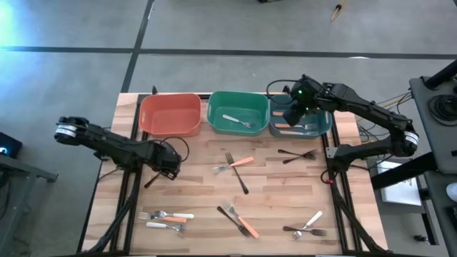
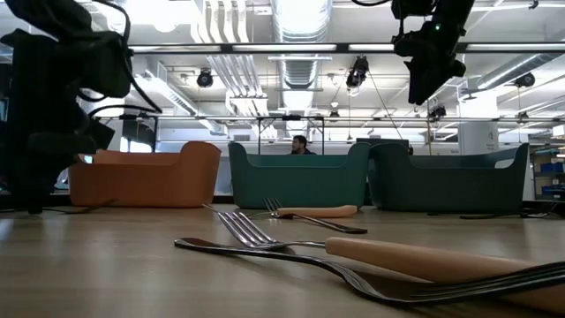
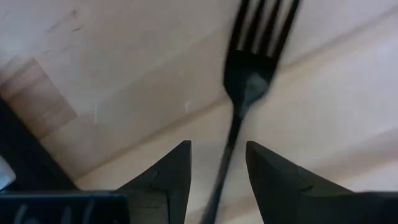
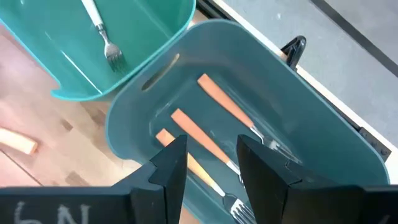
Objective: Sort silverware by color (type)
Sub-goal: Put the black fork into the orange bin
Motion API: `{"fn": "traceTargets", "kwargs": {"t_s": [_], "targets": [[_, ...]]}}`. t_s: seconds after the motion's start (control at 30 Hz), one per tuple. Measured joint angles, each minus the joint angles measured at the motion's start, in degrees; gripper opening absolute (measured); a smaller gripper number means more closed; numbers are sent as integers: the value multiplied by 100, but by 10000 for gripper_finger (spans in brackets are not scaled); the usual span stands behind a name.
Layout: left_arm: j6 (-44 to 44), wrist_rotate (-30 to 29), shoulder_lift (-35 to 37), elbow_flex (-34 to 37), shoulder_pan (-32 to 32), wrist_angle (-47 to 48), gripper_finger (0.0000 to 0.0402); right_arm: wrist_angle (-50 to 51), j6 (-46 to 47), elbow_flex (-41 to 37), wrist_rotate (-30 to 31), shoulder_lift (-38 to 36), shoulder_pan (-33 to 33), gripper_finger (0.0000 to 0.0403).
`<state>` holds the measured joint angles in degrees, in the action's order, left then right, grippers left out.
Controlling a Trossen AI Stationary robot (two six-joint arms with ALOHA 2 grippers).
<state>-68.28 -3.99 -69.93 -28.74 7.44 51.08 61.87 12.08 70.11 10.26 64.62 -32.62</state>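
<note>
A: Orange plastic, the leftmost bin (image 1: 170,114), is seen empty. Beside it, at the table's left edge, a black fork (image 3: 239,99) lies between the parted fingers of the left gripper (image 1: 168,165); it is straddled, not yet clamped.

B: What has been sorted?

A: One white-handled fork (image 1: 238,121) is found in the green bin (image 1: 238,112), and three orange-handled forks (image 4: 208,134) in the teal bin (image 1: 325,123). Above that bin the right gripper (image 1: 293,114) is held open, with nothing gripped.

B: And what is left?

A: About ten forks are left scattered on the table (image 1: 200,193), so roughly a quarter is judged done.
</note>
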Motion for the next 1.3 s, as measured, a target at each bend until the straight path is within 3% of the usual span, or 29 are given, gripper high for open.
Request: {"fn": "traceTargets", "kwargs": {"t_s": [0.2, 0.43, 0.6, 0.77, 1.03, 1.17, 1.3], "targets": [[10, 196, 24, 164, -245, -285, 99, -139, 40, 0, -22, 0, 0, 128], [27, 348, 9, 81, -282, -376, 11, -144, 146, 0, -22, 0, 0, 129], [79, 501, -4, -155, -283, -605, 4, -171, 149, 0, -22, 0, 0, 128], [693, 544, 27, -765, -284, -588, 2, -207, 149, 0, -22, 2, 0, 122], [2122, -755, 33, -2220, -725, -206, 1, -276, 146, 0, -20, 3, 0, 119], [3328, -1530, 33, -2997, -1416, 20, 1, -381, 146, -4, -18, 4, 0, 117], [4666, -1695, 35, -3516, -2461, 154, 1, -433, 146, -4, -19, 4, 0, 114]]}}
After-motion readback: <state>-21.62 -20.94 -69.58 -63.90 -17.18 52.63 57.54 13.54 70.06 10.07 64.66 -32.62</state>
